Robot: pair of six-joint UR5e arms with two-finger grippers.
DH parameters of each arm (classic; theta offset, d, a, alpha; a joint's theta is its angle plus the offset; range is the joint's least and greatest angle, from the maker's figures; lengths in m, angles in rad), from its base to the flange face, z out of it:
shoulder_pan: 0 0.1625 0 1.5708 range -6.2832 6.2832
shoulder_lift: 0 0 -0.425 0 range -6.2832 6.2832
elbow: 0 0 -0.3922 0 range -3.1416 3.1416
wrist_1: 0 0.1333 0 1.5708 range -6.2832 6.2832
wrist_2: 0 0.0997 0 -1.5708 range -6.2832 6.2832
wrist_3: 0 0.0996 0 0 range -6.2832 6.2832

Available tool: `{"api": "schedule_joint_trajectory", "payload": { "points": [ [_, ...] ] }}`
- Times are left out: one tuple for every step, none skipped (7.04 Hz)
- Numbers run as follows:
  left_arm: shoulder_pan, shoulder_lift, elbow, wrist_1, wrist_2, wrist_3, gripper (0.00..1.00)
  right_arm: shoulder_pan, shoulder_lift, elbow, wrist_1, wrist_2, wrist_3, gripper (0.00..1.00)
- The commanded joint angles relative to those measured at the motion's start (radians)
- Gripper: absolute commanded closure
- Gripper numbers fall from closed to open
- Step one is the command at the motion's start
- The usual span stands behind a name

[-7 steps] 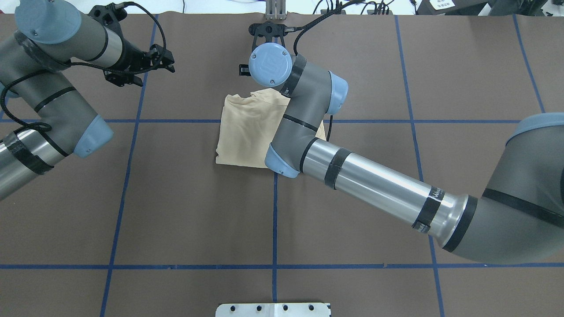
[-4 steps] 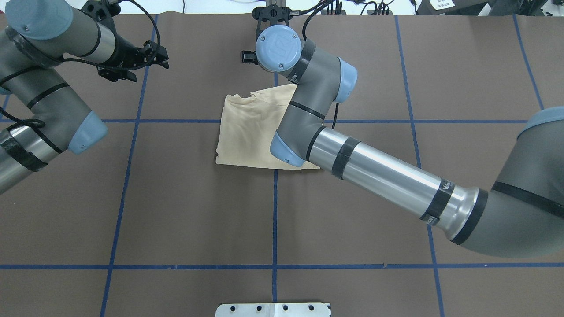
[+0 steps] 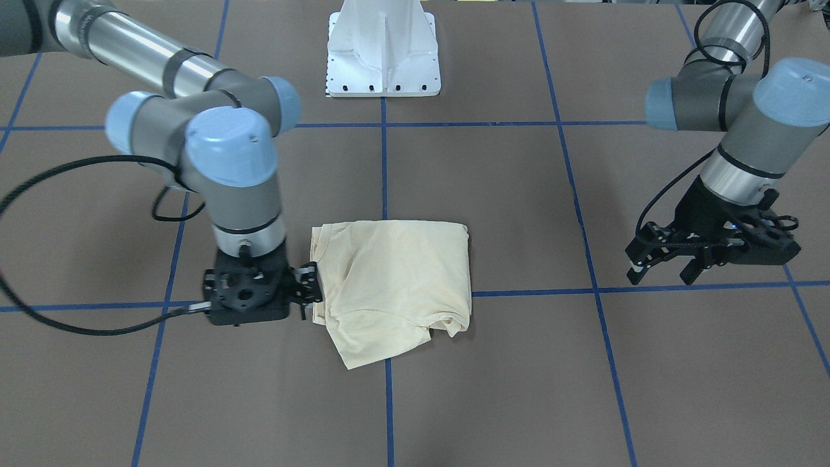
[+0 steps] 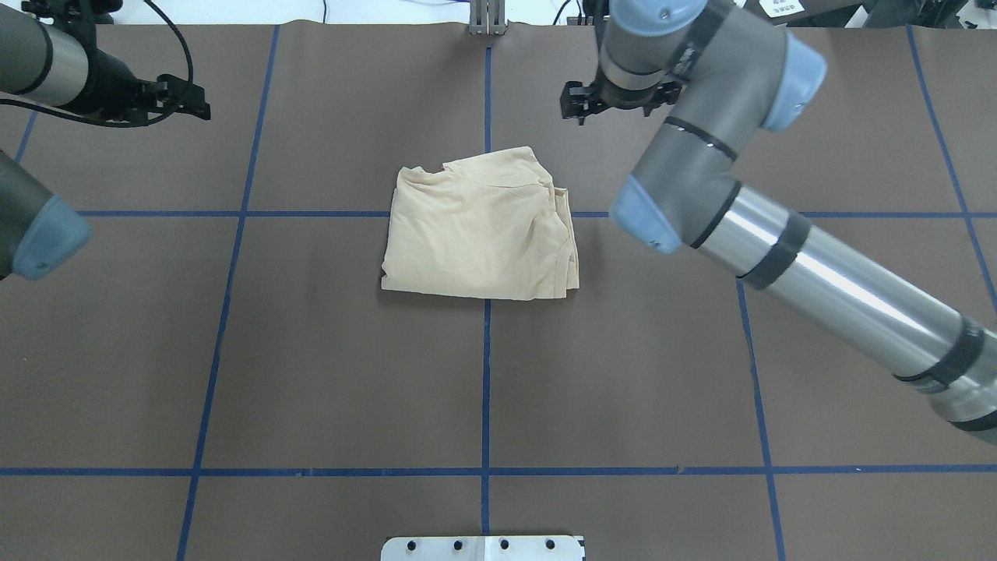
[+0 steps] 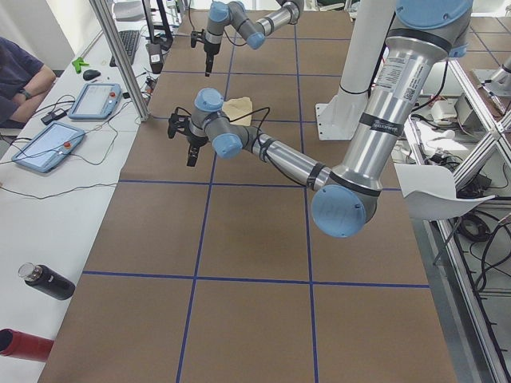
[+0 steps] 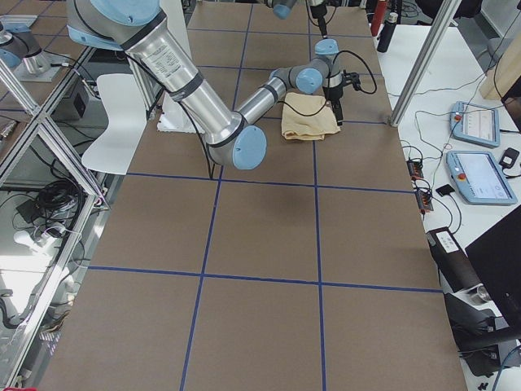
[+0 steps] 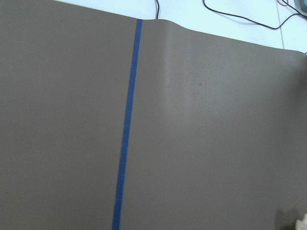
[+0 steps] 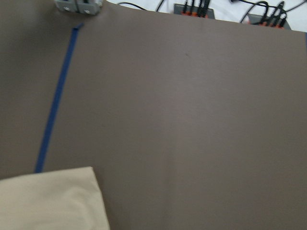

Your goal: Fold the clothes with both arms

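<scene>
Since the shirt (image 4: 479, 234) lies folded into a small, nearly square pile in the middle of the table (image 4: 327, 351), where two blue tape lines (image 4: 484, 374) cross, I think the folding is almost done and the job now is to leave it without messing it up. It is not quite neat: on the side far from the robot one corner (image 3: 353, 353) pokes out, and beside it the cloth bunches in a little lump (image 3: 450, 324). The right pincer (image 3: 259, 295) hangs near the shirt's edge on the robot's right; from above there is bare table between them, so I think it is not touching. It points down and its jaws are wide open, and no cloth hangs from it. The left pincer (image 3: 661, 263) is well apart from the shirt, over bare table, with its jaws spread wide and nothing in them. To do this well, the right pincer should go up first and only then sideways, so no finger drags a layer with it. If a tidy-up is wanted, a soft push on the poking corner should do; a hard grab could pull the whole pile open.
</scene>
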Motion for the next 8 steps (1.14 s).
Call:
{"api": "schedule_joint_trajectory", "payload": {
  "points": [
    [-0.077, 0.128, -0.080, 0.004, -0.009, 0.175, 0.00, 0.139, -0.245, 0.233, -0.112, 0.116, -0.200, 0.00],
    [-0.129, 0.193, -0.082, -0.002, -0.026, 0.352, 0.00, 0.199, -0.332, 0.269, -0.114, 0.200, -0.300, 0.00],
    [-0.202, 0.208, -0.067, 0.007, -0.047, 0.487, 0.00, 0.276, -0.433, 0.296, -0.106, 0.248, -0.422, 0.00],
    [-0.287, 0.219, -0.029, 0.036, -0.108, 0.607, 0.00, 0.366, -0.505, 0.297, -0.106, 0.304, -0.592, 0.00],
    [-0.354, 0.222, 0.011, 0.064, -0.176, 0.793, 0.00, 0.443, -0.579, 0.297, -0.102, 0.354, -0.705, 0.00],
    [-0.414, 0.222, 0.071, 0.062, -0.179, 0.937, 0.00, 0.507, -0.631, 0.295, -0.103, 0.384, -0.826, 0.00],
    [-0.441, 0.227, 0.106, 0.049, -0.178, 0.952, 0.00, 0.552, -0.670, 0.295, -0.102, 0.391, -0.850, 0.00],
    [-0.450, 0.238, 0.125, 0.044, -0.172, 0.946, 0.00, 0.566, -0.672, 0.286, -0.100, 0.383, -0.848, 0.00]
  ]
}}
